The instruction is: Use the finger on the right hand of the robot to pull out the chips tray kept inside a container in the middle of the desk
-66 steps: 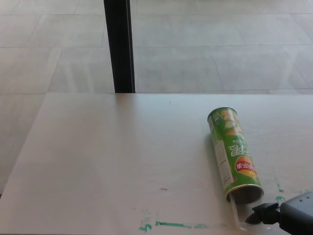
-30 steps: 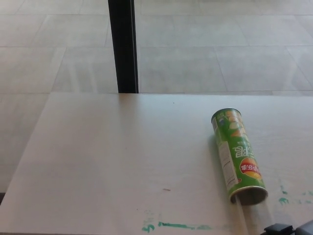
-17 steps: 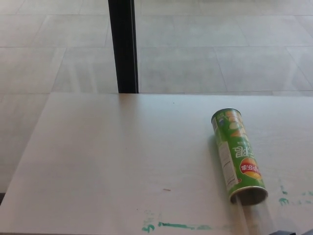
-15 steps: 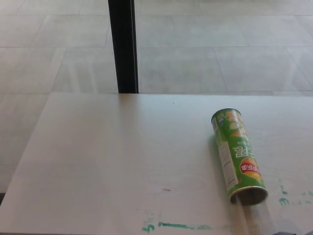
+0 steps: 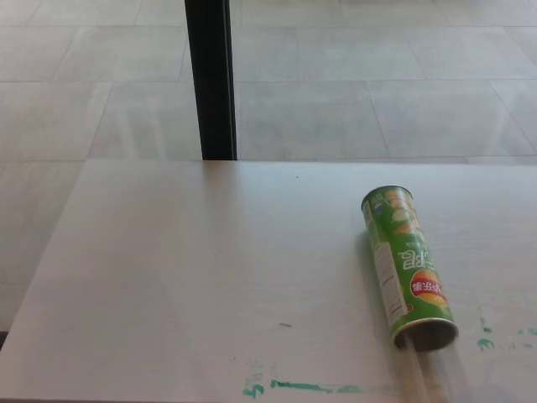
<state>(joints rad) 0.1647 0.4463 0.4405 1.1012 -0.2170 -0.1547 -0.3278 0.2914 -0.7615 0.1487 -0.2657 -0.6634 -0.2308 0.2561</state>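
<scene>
A green chips can (image 5: pixel 405 264) lies on its side on the pale desk (image 5: pixel 210 277), right of the middle. Its open mouth (image 5: pixel 426 334) faces the near edge and its closed end points away from me. A clear plastic tray (image 5: pixel 430 374) shows faintly on the desk just in front of the mouth. How much of it still sits inside the can is hidden. Neither of my hands shows in the head view.
A black post (image 5: pixel 210 80) stands beyond the desk's far edge, left of centre. Green paint marks (image 5: pixel 302 388) run along the near edge and more (image 5: pixel 485 342) dot the desk to the can's right. Tiled floor lies behind.
My right hand, seen at the lower right by the can's mouth 2.2 s ago, has dropped out of the picture. The camera shifted slightly. The can lies as before.
</scene>
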